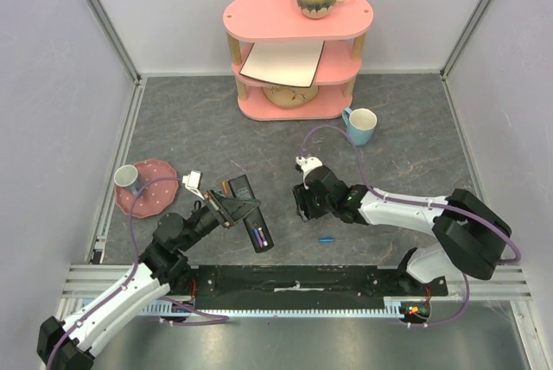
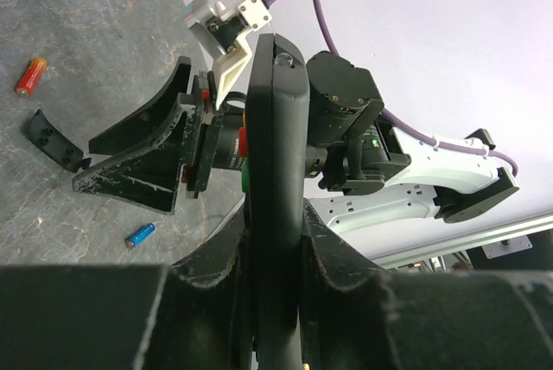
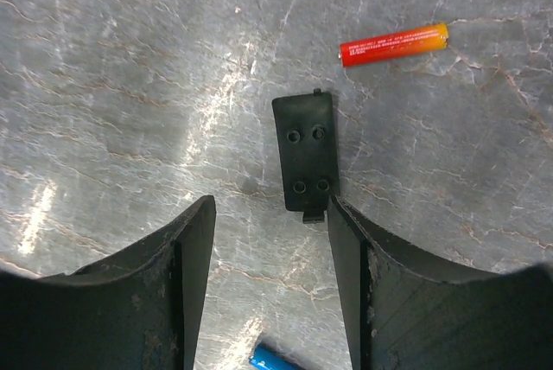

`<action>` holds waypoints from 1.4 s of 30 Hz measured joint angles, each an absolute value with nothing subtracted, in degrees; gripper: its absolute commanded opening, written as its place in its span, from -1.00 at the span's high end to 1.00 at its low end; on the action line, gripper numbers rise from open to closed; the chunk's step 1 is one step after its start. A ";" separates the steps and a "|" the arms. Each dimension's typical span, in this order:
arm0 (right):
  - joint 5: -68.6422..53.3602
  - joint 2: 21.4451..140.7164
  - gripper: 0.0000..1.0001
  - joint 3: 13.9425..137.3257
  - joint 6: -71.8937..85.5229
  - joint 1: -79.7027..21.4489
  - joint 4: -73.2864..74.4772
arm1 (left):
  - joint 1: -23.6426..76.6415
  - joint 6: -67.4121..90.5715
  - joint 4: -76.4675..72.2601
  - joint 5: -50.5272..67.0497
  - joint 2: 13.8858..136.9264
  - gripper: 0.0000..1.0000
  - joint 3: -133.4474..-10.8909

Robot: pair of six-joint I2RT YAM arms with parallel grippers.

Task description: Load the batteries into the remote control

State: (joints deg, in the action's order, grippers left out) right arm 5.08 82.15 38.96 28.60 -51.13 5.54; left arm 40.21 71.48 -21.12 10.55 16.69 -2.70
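Clamping remote control (image 1: 244, 190) in left tool (image 2: 275, 236) | long axis diagonal, far-left to near-right | right tool (image 3: 268, 219) spread wide

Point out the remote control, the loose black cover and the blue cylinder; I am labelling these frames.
remote control (image 2: 276, 171), left wrist view, on its narrow side edge.
black cover (image 3: 304, 152), right wrist view, on the plate's middle.
blue cylinder (image 2: 141, 234), left wrist view, on its mid-body.

My left gripper (image 1: 232, 207) clamps the black remote (image 1: 251, 214), back face up, lying diagonally; purple batteries (image 1: 259, 234) sit in its near end (the compartment is uncovered).
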 measured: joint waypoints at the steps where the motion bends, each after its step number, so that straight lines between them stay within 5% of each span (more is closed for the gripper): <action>1: 5.52 82.61 -0.23 38.98 28.38 -51.42 5.67 | 40.21 71.50 -21.15 10.55 16.69 0.96 -2.70; 42: 12.19 93.91 -0.17 47.20 23.31 -52.77 6.26 | 40.21 71.48 -19.77 10.44 15.31 0.96 -2.70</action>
State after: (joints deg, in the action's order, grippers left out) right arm 12.19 93.91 47.20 23.31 -52.77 6.26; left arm 40.21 71.48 -19.77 10.44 15.31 -2.70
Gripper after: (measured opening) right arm 0.572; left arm 0.265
